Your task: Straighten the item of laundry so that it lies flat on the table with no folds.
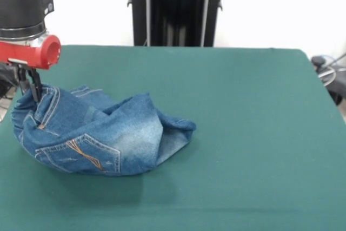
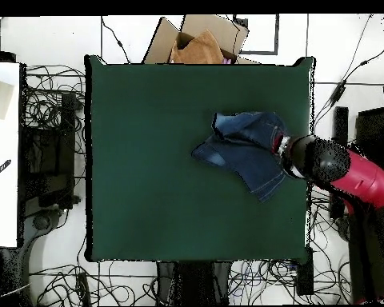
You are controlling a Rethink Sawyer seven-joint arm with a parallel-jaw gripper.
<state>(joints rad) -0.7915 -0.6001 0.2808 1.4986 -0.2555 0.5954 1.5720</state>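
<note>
While the jaws (image 1: 33, 91) look clamped on their upper edge, soft, limp jeans (image 1: 102, 136) sit bunched near the green counter's (image 1: 243, 133) edge, best held by the waistband.

Blue denim jeans (image 1: 100, 136) (image 2: 247, 149), crumpled heap, near green table (image 1: 243, 133) (image 2: 155, 176) edge
</note>
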